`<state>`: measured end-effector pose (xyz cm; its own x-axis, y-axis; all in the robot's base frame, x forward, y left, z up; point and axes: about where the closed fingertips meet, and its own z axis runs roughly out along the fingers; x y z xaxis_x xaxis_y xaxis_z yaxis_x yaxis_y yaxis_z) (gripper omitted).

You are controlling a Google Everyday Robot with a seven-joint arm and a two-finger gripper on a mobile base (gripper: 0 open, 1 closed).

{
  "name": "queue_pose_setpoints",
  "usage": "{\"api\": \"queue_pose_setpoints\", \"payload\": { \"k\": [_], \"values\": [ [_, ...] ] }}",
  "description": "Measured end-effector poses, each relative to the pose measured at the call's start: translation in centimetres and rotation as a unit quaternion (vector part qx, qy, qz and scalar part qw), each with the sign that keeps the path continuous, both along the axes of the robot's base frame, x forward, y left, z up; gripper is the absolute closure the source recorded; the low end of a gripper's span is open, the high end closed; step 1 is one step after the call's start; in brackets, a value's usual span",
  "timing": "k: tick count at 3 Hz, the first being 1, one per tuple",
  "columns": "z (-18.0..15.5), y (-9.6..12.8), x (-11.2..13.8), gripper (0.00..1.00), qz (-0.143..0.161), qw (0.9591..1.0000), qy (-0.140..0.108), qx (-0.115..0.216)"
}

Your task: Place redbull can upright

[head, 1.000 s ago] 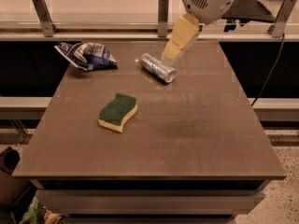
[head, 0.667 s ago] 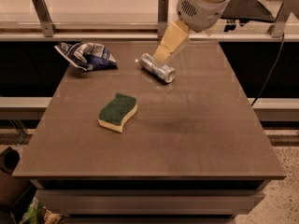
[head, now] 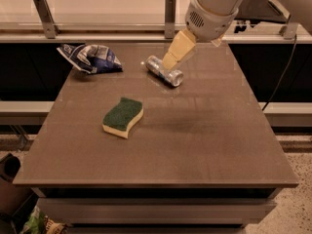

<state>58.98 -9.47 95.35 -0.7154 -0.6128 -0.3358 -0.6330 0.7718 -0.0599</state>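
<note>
The redbull can [head: 165, 71] lies on its side near the back middle of the brown table [head: 204, 145], one shiny round end facing front right. My gripper [head: 171, 59] hangs from the white arm at the upper right. Its tan fingers [head: 178, 48] point down and left, with the tips well above the can. Part of the can is hidden behind the fingers.
A blue-and-white crumpled snack bag [head: 91, 58] lies at the back left of the table. A green and yellow sponge [head: 123, 116] lies left of centre. A rail with metal posts [head: 170, 15] runs behind the table. A cable [head: 285, 67] hangs at the right.
The arm has moved left and down, bringing my gripper from beside the can's right to over the can. The can, sponge and bag have not moved.
</note>
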Motion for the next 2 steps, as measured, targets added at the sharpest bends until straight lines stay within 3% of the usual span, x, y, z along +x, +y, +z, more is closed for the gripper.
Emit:
{"api": "queue_pose_setpoints", "payload": {
  "k": [2],
  "values": [
    [-5.5, 0.0, 2.7, 0.00, -0.018, 0.9990, 0.009, 0.039]
  ]
}}
